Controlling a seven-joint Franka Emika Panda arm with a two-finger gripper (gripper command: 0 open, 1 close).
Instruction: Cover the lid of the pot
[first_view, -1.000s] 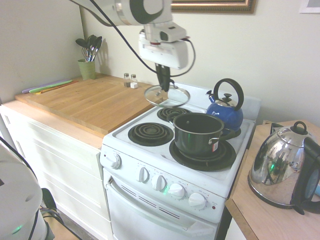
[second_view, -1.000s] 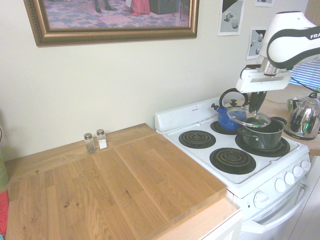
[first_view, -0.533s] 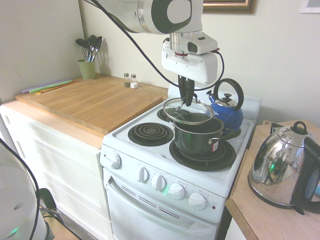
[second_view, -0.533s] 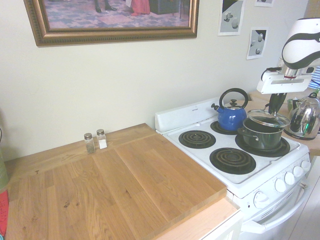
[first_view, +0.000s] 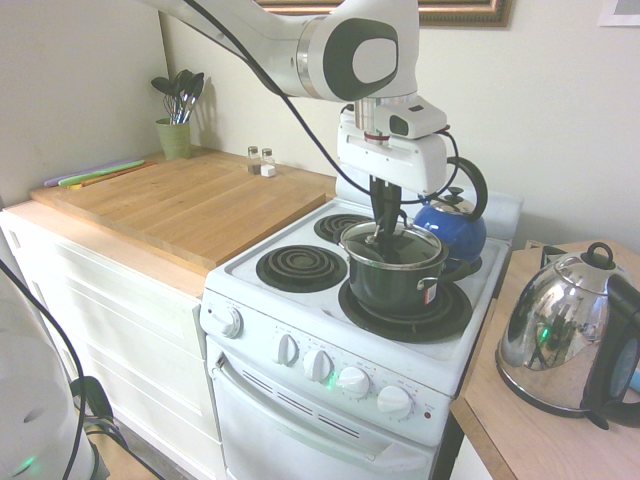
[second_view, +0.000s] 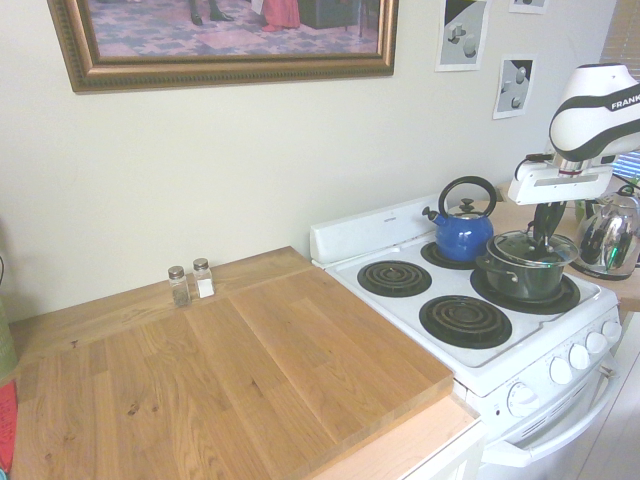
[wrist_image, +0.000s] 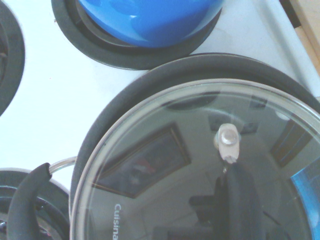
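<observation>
Over the front burner (first_view: 455, 318) farthest from the counter, in the first exterior view, we are seeing the pot (first_view: 385, 290) with the lid (first_view: 418, 252) across its mouth. The gripper (first_view: 385, 238) is pointing downward with its fingers drawn together, apparently pinching the lid by its knob.

In the second exterior view, we are finding the lid close to level at the pot's rim (second_view: 558, 266), but we are not able to tell whether it is fully seated all round. The blue kettle (second_view: 464, 236) is standing behind, near the pot, so we are judging that sideways corrections want to be small.

In the wrist view, we are reading the knob (wrist_image: 228, 137) well inside the glass, and a dark band beyond part of the lid's edge; whether that is pot or burner, we are leaving open.

We are judging this to be the final lowering: centring first, pressing lightly until the edge bears evenly, then opening just enough and lifting straight up, lest the lid be tipped or dragged.
</observation>
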